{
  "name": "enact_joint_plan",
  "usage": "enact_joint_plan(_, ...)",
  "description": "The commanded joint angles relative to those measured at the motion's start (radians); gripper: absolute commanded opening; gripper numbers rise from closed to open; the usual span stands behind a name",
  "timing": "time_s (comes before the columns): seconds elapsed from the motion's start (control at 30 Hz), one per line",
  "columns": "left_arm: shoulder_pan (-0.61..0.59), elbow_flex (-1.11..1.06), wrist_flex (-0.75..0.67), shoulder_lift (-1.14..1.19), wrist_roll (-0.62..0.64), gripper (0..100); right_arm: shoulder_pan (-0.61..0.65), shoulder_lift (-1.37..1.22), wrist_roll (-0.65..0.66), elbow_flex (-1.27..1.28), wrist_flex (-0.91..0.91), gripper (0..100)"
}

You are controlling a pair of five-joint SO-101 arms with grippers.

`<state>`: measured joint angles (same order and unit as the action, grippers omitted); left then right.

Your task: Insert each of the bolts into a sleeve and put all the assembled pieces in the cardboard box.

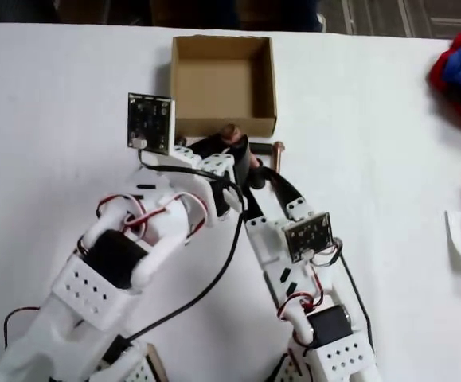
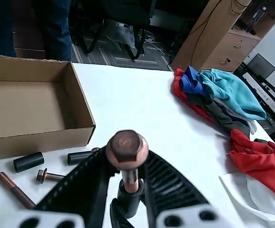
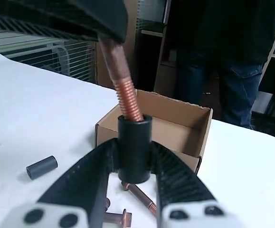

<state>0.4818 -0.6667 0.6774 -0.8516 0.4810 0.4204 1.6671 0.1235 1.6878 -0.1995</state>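
1. Cardboard box (image 1: 224,126) stands open on the white surface (image 1: 71,95), just beyond both hands.
2. Left hand (image 2: 126,164) is clamped on a bolt (image 2: 126,148); right hand (image 3: 134,154) is clamped on an upright sleeve (image 3: 134,142).
3. The bolt's threaded tip sits in the sleeve's mouth.

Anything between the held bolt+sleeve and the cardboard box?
Nothing visible. The bolt, tip in the sleeve, is held just before the cardboard box; only its near wall needs clearing. Spare bolts and spare sleeves lie lower, on the table.
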Motion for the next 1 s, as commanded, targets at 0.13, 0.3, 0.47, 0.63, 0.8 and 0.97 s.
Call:
enact_joint_plan(0.13, 0.011, 0.094, 0.003, 0.178, -0.005, 3, -0.008, 0.033, -0.009, 0.011, 0.008, 2.1)
enact_joint_plan(0.3, 0.029, 0.229, 0.092, 0.256, -0.006, 3, -0.012, 0.033, -0.006, 0.011, 0.008, 2.1)
enact_joint_plan(0.47, 0.087, 0.268, 0.164, 0.276, -0.110, 3, -0.012, 0.033, -0.006, 0.011, 0.008, 2.1)
enact_joint_plan(0.63, 0.089, 0.265, 0.169, 0.244, -0.114, 12, -0.012, 0.033, -0.006, 0.011, 0.008, 2.1)
enact_joint_plan(0.8, 0.089, 0.269, 0.236, 0.218, -0.057, 30, -0.012, 0.033, -0.006, 0.011, 0.007, 2.1)
enact_joint_plan(0.97, 0.031, 0.280, 0.233, 0.173, -0.048, 27, -0.012, 0.033, -0.006, 0.011, 0.004, 2.1)
